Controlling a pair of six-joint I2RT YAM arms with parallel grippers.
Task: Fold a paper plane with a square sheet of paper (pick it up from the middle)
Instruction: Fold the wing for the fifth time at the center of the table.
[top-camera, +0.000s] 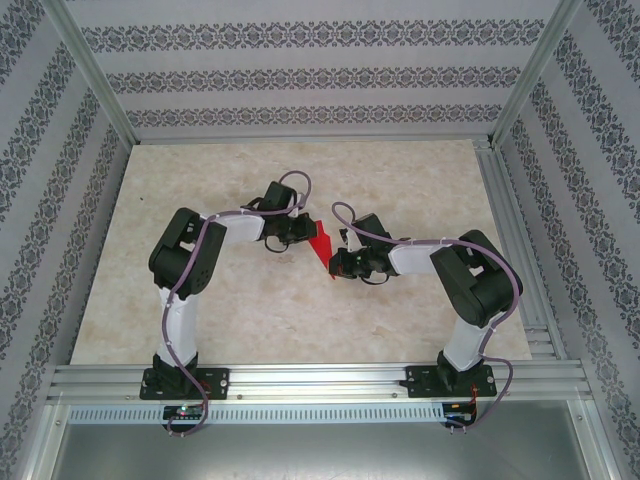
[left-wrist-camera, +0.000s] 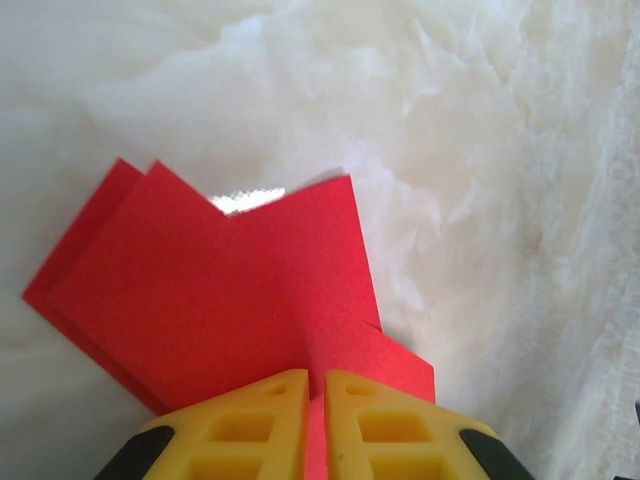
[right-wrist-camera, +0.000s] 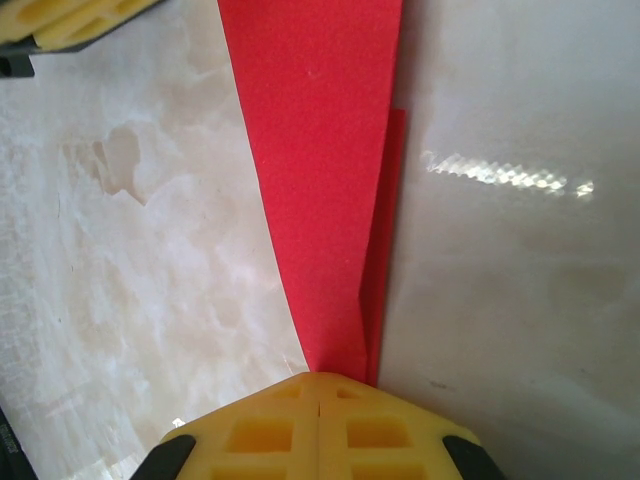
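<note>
The red paper plane (top-camera: 320, 244) is pictured at the middle of the marble-patterned table (top-camera: 250, 310), stretched between the two grippers. Its broader end lies under the left gripper (left-wrist-camera: 316, 390), and its narrow tip is pinched in the tightly closed right gripper (right-wrist-camera: 318, 388). The long axis is seen running from one gripper to the other, with the point aimed toward the near right.

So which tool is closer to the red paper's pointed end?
Right. The right tool pinches the paper's narrow tip; the left tool is over its wider end.
</note>
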